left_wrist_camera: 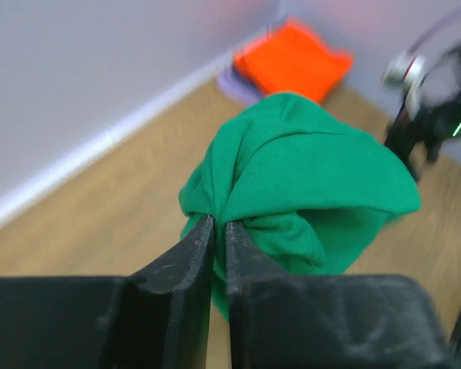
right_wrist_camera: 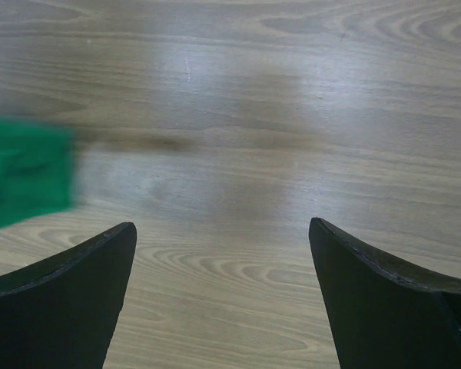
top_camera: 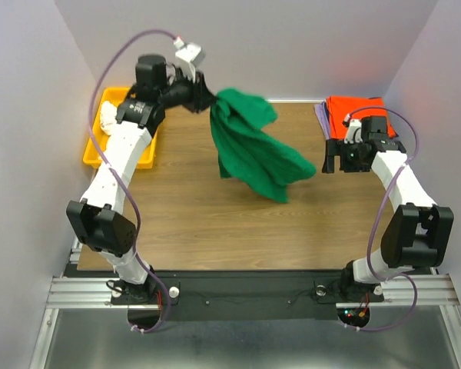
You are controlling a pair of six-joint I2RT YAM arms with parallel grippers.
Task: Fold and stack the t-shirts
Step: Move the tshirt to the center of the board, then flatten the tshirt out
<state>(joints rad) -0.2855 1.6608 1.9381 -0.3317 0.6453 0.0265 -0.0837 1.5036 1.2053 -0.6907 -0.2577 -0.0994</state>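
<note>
One thin pinch: clenches left jaws on a bunched fold of the green shirt [top_camera: 250, 150], hanging below them over the surface [top_camera: 192, 215]. Shows right jaws spread, empty. Could slip loose mid-swing.

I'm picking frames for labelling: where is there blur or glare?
Left wrist: the green t-shirt near the left gripper is fairly sharp, the orange t-shirt behind is soft. Right wrist: pale glare on the table, the green t-shirt's edge smeared. Top external: evenly lit, mostly sharp.

Three coloured t-shirts [top_camera: 250, 150], one bin [top_camera: 93, 151]
</note>
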